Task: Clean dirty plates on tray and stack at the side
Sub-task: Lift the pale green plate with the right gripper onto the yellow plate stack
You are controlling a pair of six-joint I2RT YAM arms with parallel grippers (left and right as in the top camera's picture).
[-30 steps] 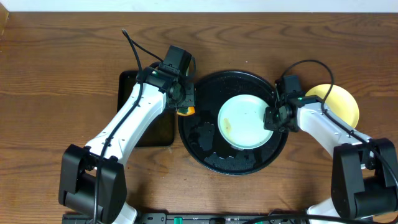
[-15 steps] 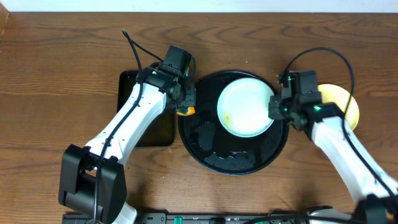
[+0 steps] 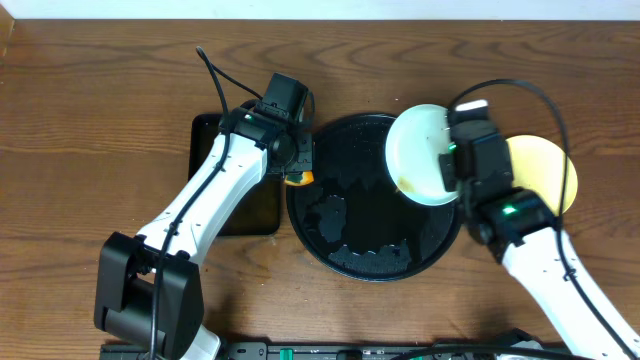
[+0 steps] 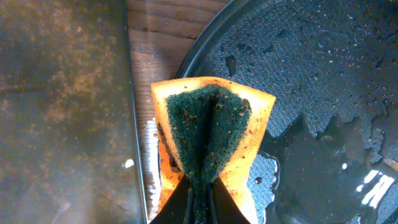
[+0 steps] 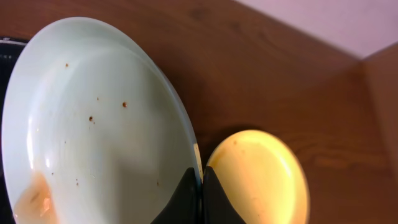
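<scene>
While the right tool [image 5: 199, 179] is clamped on the thin rim of the pale blue plate [image 5: 93, 118], with only a narrow edge in its bite, the plate hangs tilted in the air above the right side of the tray [image 3: 300, 235]. A grip this small looks likely to let the plate swing or slip, so the carry should be slow, with no sharp wrist turns. The yellow plate [image 5: 261, 180] lies on the worktop [image 3: 80, 120] just beyond the tray's right rim, near the held plate, and seems to be the base of the stack. The blue plate should be brought level, centred over the yellow one and lowered until the two touch before the fingers part, since dropping it from height could send it skating off. Brown specks and a pale smear near one edge show on its face, so the wipe may be incomplete and worth a check before stacking. Across the wet tray, the left tool [image 4: 200, 194] is closed on a folded sponge [image 4: 208, 134] over the tray's left rim, beside the rectangular tray [image 4: 62, 112], well apart from the carry path. No third plate is in view.
</scene>
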